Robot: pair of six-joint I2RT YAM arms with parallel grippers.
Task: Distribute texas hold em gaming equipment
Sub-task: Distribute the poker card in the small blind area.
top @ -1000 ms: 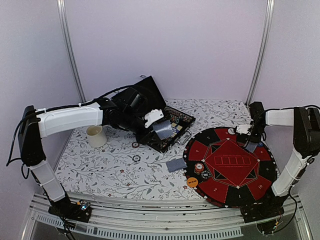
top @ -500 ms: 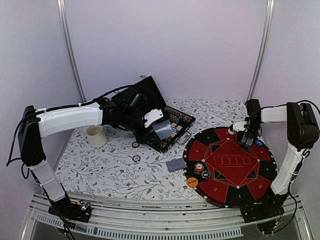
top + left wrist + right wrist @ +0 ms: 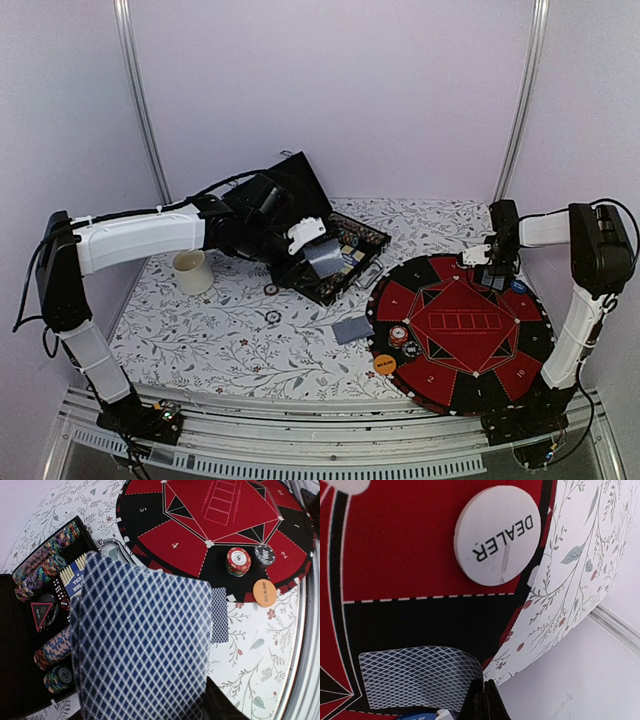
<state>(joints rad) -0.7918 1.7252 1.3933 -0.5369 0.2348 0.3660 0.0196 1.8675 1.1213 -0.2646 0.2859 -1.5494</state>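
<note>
My left gripper (image 3: 316, 246) hovers over the open black chip case (image 3: 345, 262), shut on a deck of blue-diamond-backed playing cards (image 3: 140, 645) that hides its fingers in the left wrist view. At the far edge of the round red-and-black poker mat (image 3: 445, 385), my right gripper (image 3: 486, 696) is shut, pinching the edge of one bowed card (image 3: 415, 680). A white DEALER button (image 3: 497, 535) lies just beyond it, and a blue button (image 3: 517, 285) sits beside it. On the mat's near-left part are two chip stacks (image 3: 238, 561) and an orange button (image 3: 264, 592).
One card (image 3: 352, 329) lies face down on the floral cloth beside the mat. Rows of chips (image 3: 47, 555) fill the case, whose lid stands up behind it. A cream cup (image 3: 193, 271) stands at the left. The right gripper is close to the table's back edge and wall.
My right gripper has moved up and left along the mat's far edge, carrying the card with it. The left arm and its deck have stayed put.
</note>
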